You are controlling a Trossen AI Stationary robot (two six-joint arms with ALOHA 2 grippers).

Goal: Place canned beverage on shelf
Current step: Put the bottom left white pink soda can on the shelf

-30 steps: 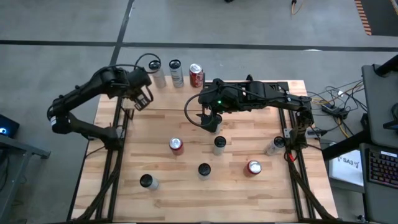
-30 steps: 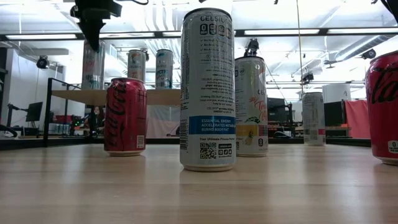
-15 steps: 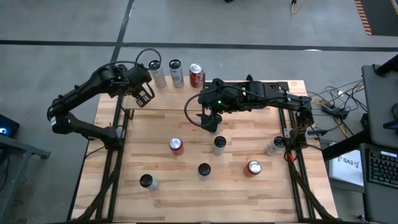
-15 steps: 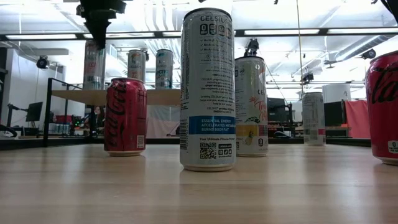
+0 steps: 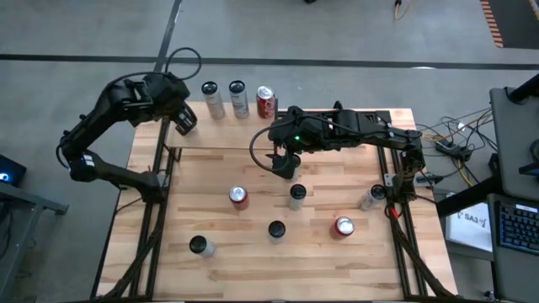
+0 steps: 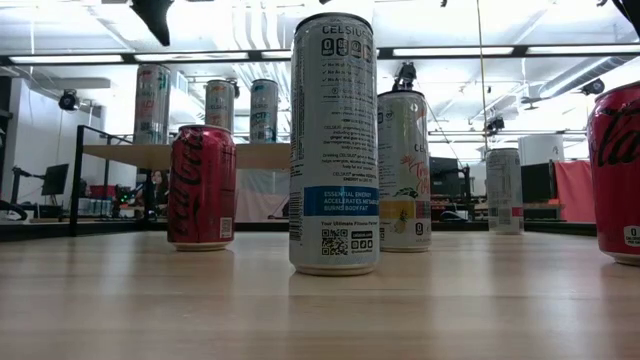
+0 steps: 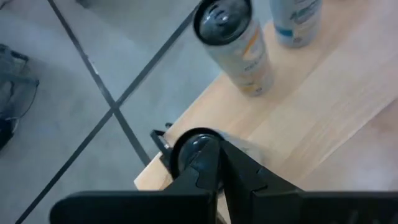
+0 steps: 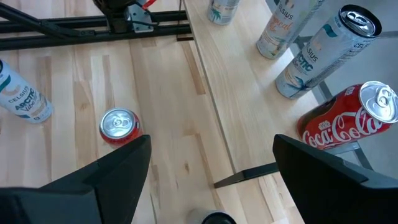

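Left gripper (image 5: 184, 124) sits raised over the shelf (image 5: 320, 126) at its left end, arm bent in an arch from the bench's (image 5: 219, 261) left side. Fingers (image 7: 249, 177) pinched together, holding nothing. One tall can (image 7: 234, 45) stands just beyond their tips in the left wrist view.

Right gripper (image 5: 285, 166) hangs high over mid-bench, arm stretched across from the right post and pointing left. Fingers (image 8: 115, 171) spread wide, nothing between them.

Three cans upright on the shelf's back edge: two tall silver cans (image 5: 224, 99) side by side, red cola can (image 5: 266, 103) next to them. Seven more cans stand on the bench below, including a red can (image 5: 239, 197) near the centre.
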